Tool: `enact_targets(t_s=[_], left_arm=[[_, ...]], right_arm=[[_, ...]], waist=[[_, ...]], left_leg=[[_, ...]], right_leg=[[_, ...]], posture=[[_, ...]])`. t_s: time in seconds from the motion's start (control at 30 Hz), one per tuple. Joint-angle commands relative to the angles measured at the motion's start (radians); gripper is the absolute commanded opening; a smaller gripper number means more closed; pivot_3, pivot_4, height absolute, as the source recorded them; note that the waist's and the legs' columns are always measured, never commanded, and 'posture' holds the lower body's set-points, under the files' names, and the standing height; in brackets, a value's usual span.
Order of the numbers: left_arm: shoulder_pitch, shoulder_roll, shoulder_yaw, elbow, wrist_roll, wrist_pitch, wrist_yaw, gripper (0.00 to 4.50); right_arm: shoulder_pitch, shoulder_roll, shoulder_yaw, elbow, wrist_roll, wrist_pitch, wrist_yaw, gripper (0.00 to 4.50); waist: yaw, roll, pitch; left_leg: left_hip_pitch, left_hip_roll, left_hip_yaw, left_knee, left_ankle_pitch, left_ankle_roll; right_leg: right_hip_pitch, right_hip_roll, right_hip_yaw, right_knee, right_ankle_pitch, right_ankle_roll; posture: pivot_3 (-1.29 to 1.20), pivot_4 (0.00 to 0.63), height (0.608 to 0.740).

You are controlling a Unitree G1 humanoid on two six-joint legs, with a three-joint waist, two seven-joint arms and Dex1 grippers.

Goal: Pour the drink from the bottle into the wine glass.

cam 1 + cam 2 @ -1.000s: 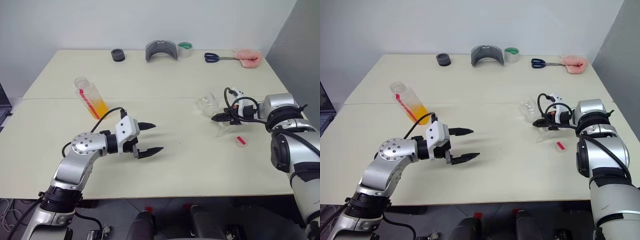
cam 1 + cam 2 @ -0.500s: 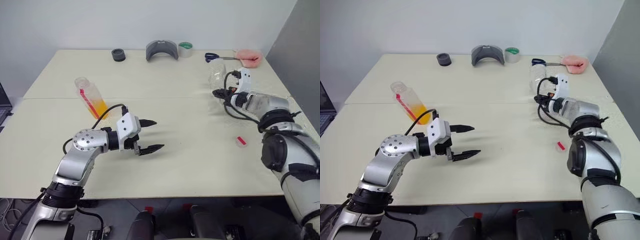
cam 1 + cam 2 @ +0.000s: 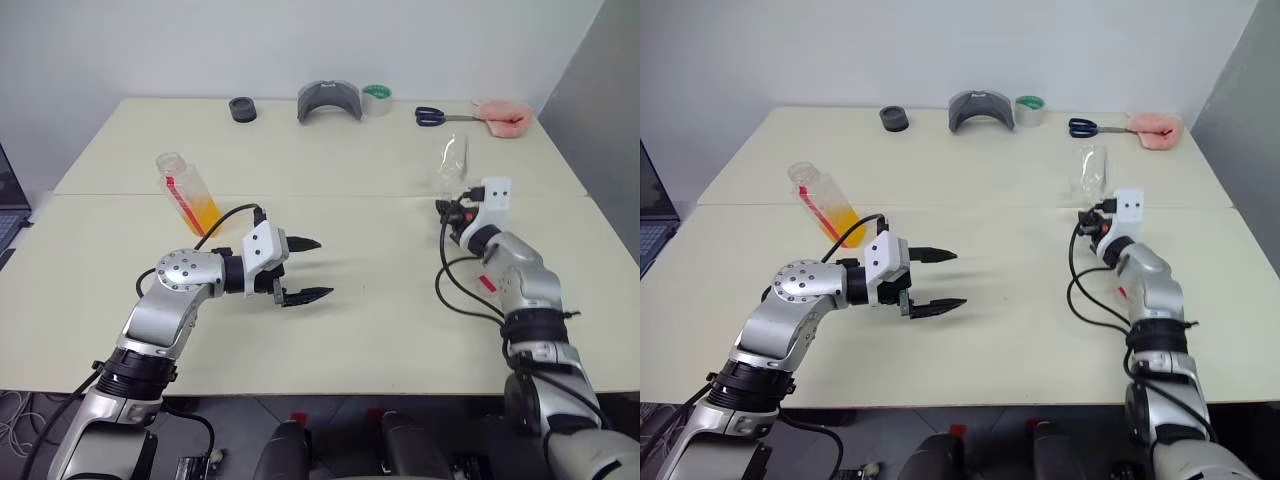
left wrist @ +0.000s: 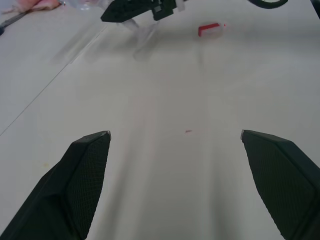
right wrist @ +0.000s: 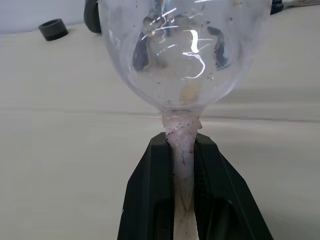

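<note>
Bench [image 3: 330,340], pale, two boards joined by a seam; items taken left to right.

1. Bottle [image 3: 186,194]: far left, standing upright, cap off; the drink [image 3: 200,214] fills its lower part. No tool touches it.
2. Left tool [image 3: 305,269]: mid-left, just right of the bottle and nearer, fingers spread wide and empty, pointing right across the bench. Judgement: the next useful move is to bring it back round the bottle's body, close on the middle clear of the open mouth, and lift it without tipping, since the neck is uncapped.
3. Cap [image 3: 484,283]: small pink-red piece lying on the bench at near right, just beside the right forearm.
4. Wine glass [image 3: 452,165]: right side, upright, bowl empty. Whether its foot rests on the bench I cannot tell.
5. Right tool [image 5: 182,165]: fingers pinched narrow on the glass stem just under the bowl. Judgement: the glass wants holding plumb and steady, bowl mouth open upward, so the pour meets a fixed target.

Far edge: dark ring, grey holder, tape roll, scissors, pink cloth, not all well apart.
</note>
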Motion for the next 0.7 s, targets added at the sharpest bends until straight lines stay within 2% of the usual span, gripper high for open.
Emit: enact_targets(t_s=[0.03,0.5,0.6,0.7], left_arm=[[-0.022,0.002,0.002,0.001,0.006,-0.028,-0.019,4.5],[-0.004,0.009,0.011,0.018,0.018,-0.055,-0.042,4.5],[-0.003,0.005,0.017,0.008,0.004,-0.037,-0.035,4.5],[-0.008,-0.001,0.042,-0.005,-0.024,0.005,-0.015,4.5]], right_arm=[[0.092,-0.006,0.025,-0.129,0.015,0.112,-0.02,0.18],[0.384,-0.047,0.148,-0.451,0.033,0.329,-0.026,0.18],[0.379,-0.051,0.161,-0.458,0.022,0.292,-0.034,0.18],[0.298,-0.013,0.152,-0.436,0.025,0.23,-0.056,0.18]], waist=[[0.0,0.0,0.0],[0.006,-0.006,-0.01],[0.006,-0.008,-0.013],[0.006,-0.009,-0.013]], left_leg=[[0.0,0.0,0.0,0.0,0.0,0.0],[0.002,0.0,-0.002,-0.001,0.0,0.0],[0.002,0.0,-0.002,-0.001,0.0,0.0],[0.003,0.0,-0.002,-0.001,0.0,0.0]], right_leg=[[0.0,0.0,0.0,0.0,0.0,0.0],[0.003,0.0,-0.002,-0.001,-0.001,0.0],[0.003,0.001,-0.002,-0.002,-0.001,0.0],[0.003,0.001,-0.002,-0.001,-0.001,0.0]], posture=[[0.0,0.15,0.74],[0.0,0.15,0.74],[0.0,0.15,0.74],[0.0,0.15,0.74]])
